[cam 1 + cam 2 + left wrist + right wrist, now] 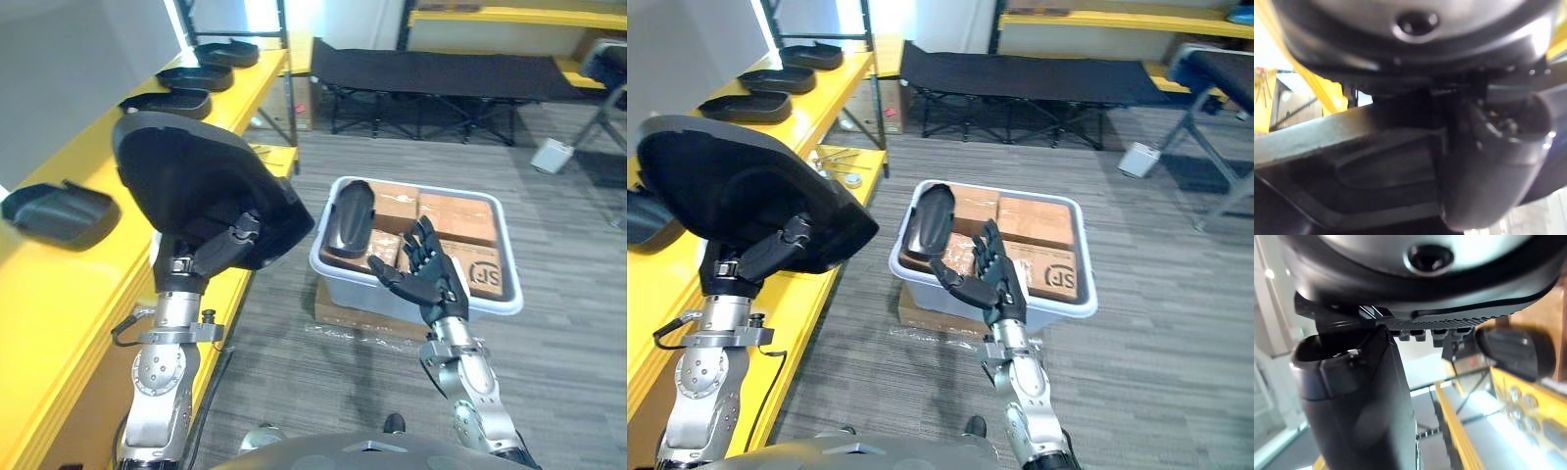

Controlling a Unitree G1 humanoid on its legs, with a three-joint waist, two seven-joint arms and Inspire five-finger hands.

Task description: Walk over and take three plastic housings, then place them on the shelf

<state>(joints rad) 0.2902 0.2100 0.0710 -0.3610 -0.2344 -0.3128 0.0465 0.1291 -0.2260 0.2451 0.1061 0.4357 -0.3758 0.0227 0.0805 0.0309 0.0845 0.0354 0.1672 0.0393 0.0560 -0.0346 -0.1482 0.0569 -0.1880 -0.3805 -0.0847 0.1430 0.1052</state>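
Observation:
My left hand (220,250) is shut on the rim of a large black plastic housing (186,186), held tilted above the yellow shelf (69,294) on my left. The left wrist view has the same housing (1352,166) pressed against the thumb (1488,171). Another black housing (59,213) lies on the shelf beside it, and three more (196,76) sit further along. One black housing (350,217) leans inside the grey bin (416,304) on the floor. My right hand (426,274) hovers open just in front of that bin, holding nothing.
Cardboard boxes (456,220) fill most of the bin, which rests on a flat carton (343,313). A black folding cot (441,73) stands at the back, with a yellow shelf (509,15) behind it. A chair (602,88) and a white object (554,155) are at the far right.

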